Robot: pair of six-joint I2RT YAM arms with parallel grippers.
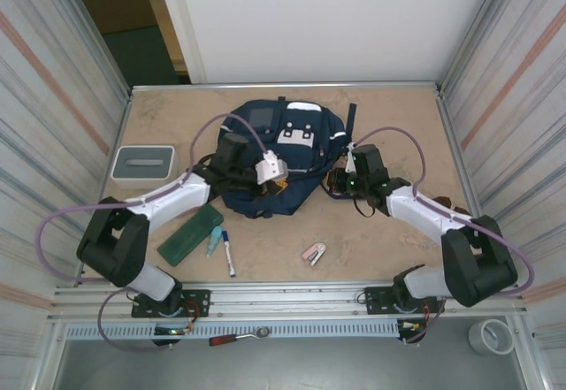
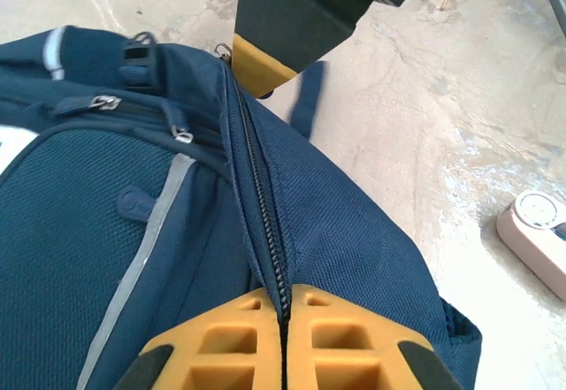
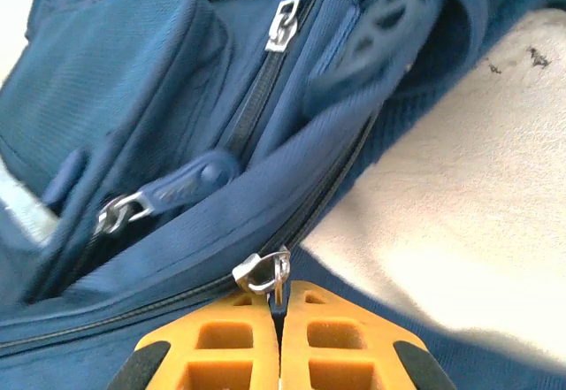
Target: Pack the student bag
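The student bag (image 1: pixel 250 197) lies flat in the middle of the bench (image 1: pixel 380 248), between my two arms. My left pincer (image 2: pixel 285 306) is clenched on the zip track (image 2: pixel 265 222) along the bag's edge, pinching the fabric ridge so the bag has an anchor and cannot slide. My right pincer (image 3: pixel 279 297) is clenched on the metal zip pull (image 3: pixel 263 272) at the bag's far side. The zip looks closed along the stretch I can see. I judge this a bracing hold: one side fixed, the other ready to draw the slider and open the main compartment. The green case (image 1: pixel 190 235) and the marker (image 1: pixel 228 253) wait on the bench near my left arm, not yet packed.
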